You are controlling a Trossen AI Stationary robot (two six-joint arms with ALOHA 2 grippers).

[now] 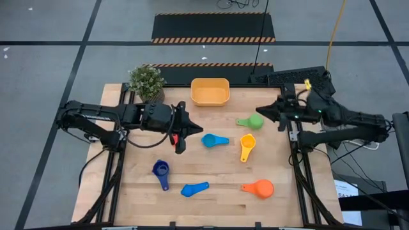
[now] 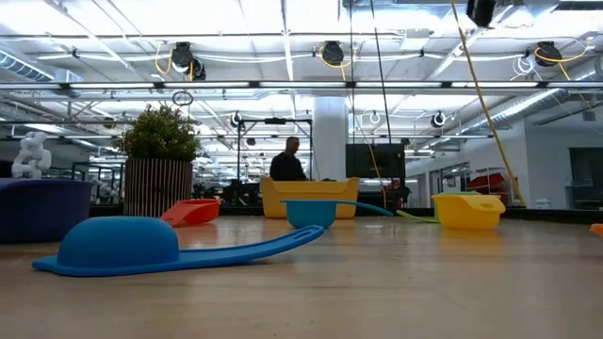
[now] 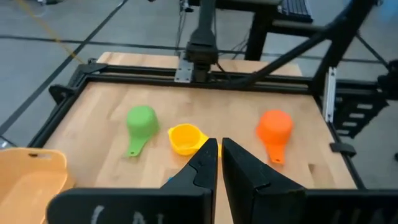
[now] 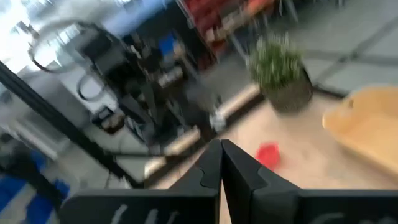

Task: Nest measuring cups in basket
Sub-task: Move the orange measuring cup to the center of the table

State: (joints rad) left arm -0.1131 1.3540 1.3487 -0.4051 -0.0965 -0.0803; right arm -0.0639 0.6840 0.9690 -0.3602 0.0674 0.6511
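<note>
the cups all lie loose on the table (image 1: 217, 204), and none is in the basket (image 1: 210, 91) yet, so i think the job is only starting. nearest the front edge lie a light blue cup (image 1: 195, 189), the dark blue cup (image 1: 160, 170) and the orange cup (image 1: 259, 188). farther back come another light blue cup (image 1: 214, 140) and the yellow cup (image 1: 247, 145), then the green cup (image 1: 251, 121), and the basket sits at the far edge beside a small plant (image 1: 147, 81). the red cup (image 1: 174, 141) lies just beside the left gripper (image 1: 189, 125).

a good way to begin is to put the biggest cup in the basket first, bowl up, so the smaller ones can sit inside it. grab a cup by its flat handle so it does not tip.

the left gripper hangs over the middle-left of the table, fingers pressed together and holding nothing. the right gripper (image 1: 262, 111) hangs over the right side near the green cup, fingers together too, also holding nothing.
</note>
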